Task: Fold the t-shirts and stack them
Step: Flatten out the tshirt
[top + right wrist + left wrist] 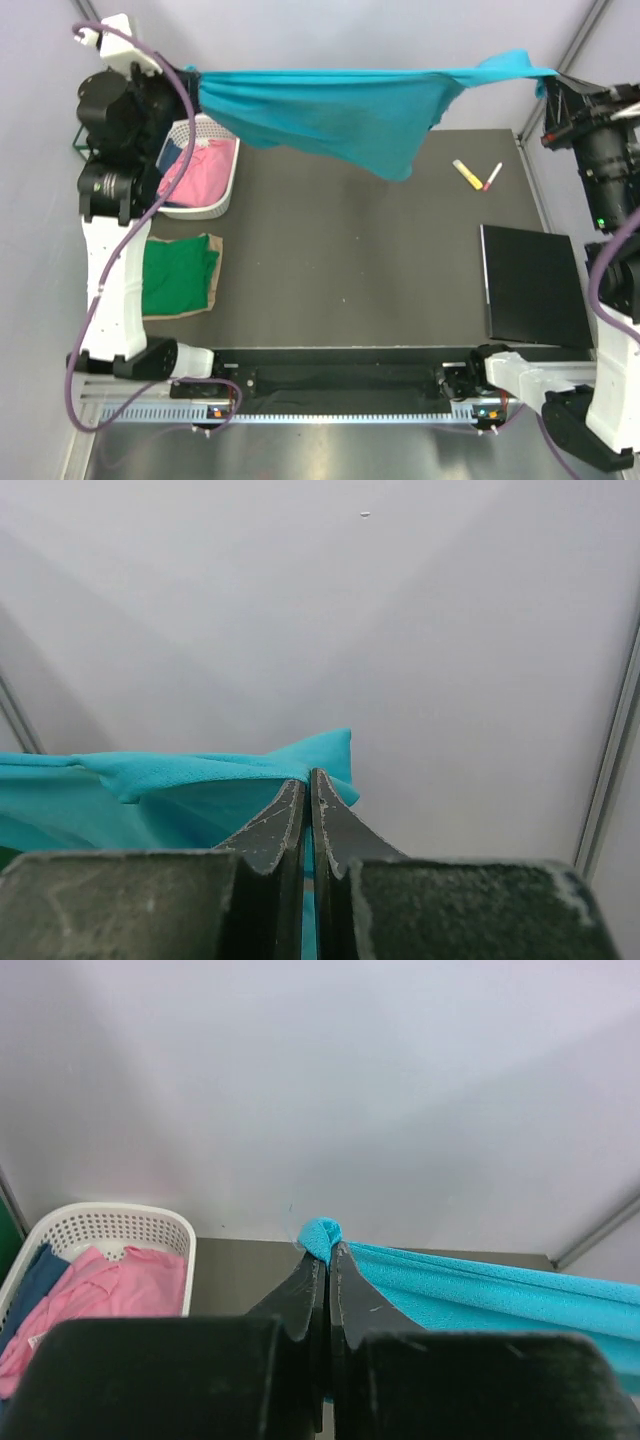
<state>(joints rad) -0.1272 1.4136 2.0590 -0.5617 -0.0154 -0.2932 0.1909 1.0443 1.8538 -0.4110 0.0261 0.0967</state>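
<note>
Overhead view: a teal-blue t-shirt hangs stretched like a banner across the far side of a dark tabletop, held up above it. The left pincer is clamped on one bunched corner, and the right pincer is clamped on the opposite corner. A green t-shirt lies folded at the near left. A pink t-shirt sits crumpled in a white basket (a darker blue cloth lies beside it). To lay the shirt well, I judge both arms should lower together with the cloth taut, letting the sagging lower edge touch down first on bare tabletop, short of the two markers
</note>
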